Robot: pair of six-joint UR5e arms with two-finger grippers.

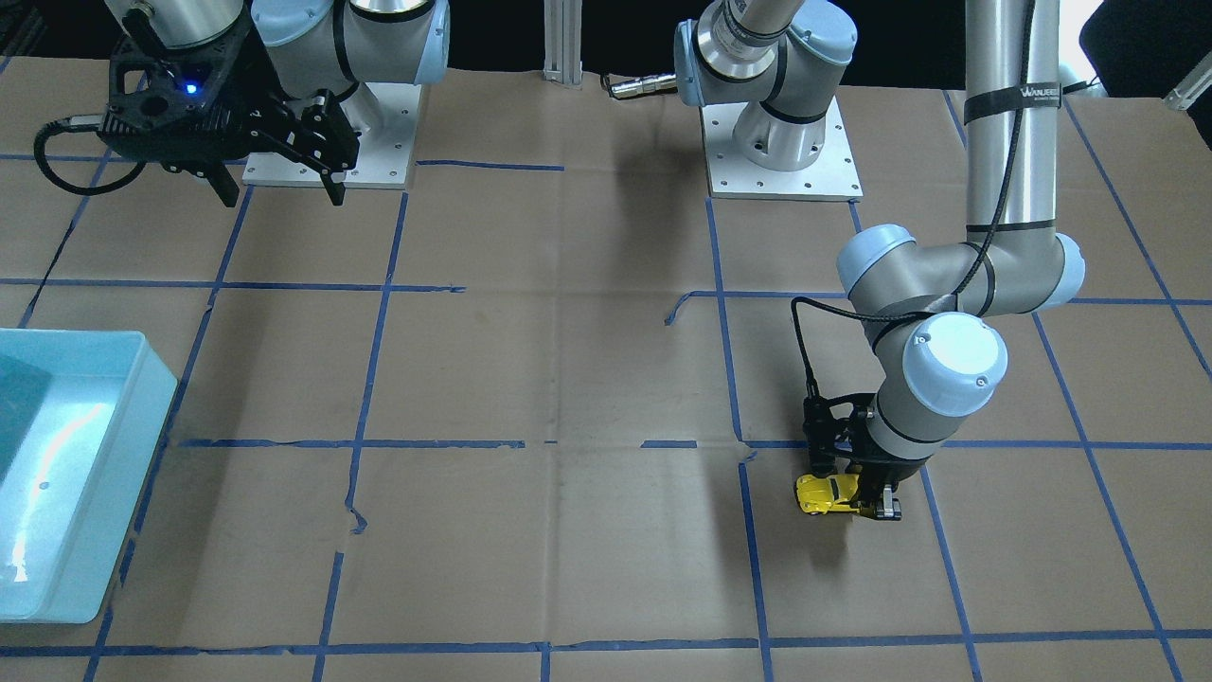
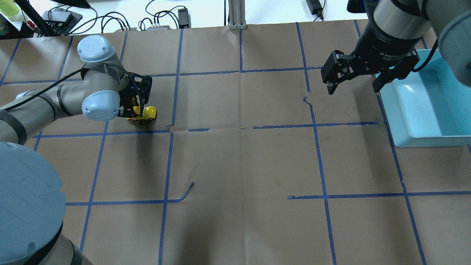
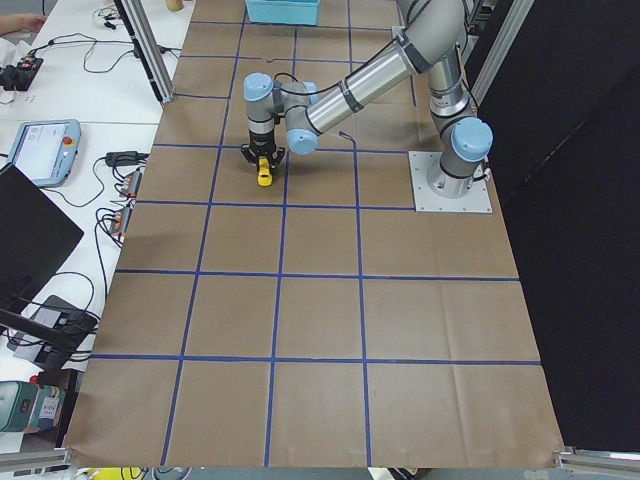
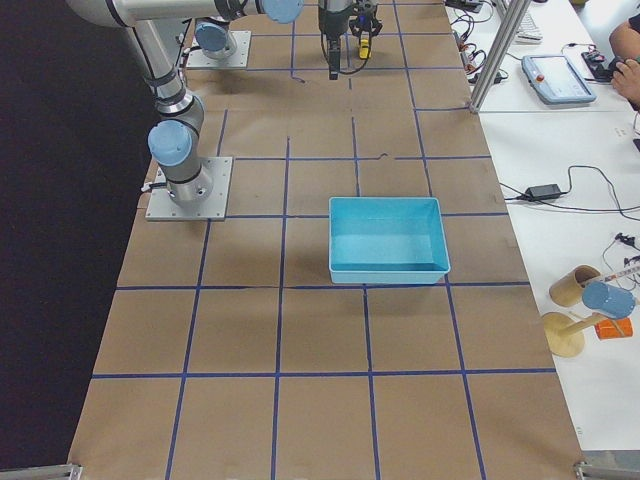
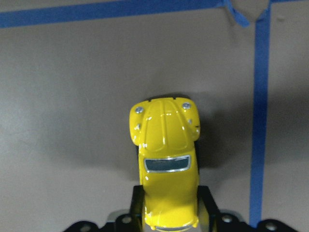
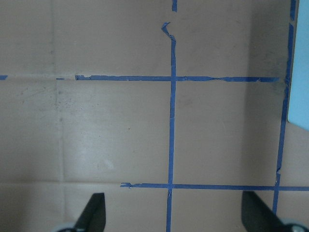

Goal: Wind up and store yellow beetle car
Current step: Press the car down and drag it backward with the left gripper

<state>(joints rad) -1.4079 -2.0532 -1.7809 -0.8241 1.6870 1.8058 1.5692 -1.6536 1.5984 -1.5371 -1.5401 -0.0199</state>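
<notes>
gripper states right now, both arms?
Left gripper: shut on the tiny glossy yellow beetle toy car, pinching its rear end.
Right gripper: open, holding nothing.

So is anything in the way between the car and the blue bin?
No, only table lies between the car and the bin. The right pincer hangs open above, near the bin.

Robotics lab bench
Brown-papered table gridded with blue tape; teach pendant, loose cables and aluminium frame post alongside.
</notes>
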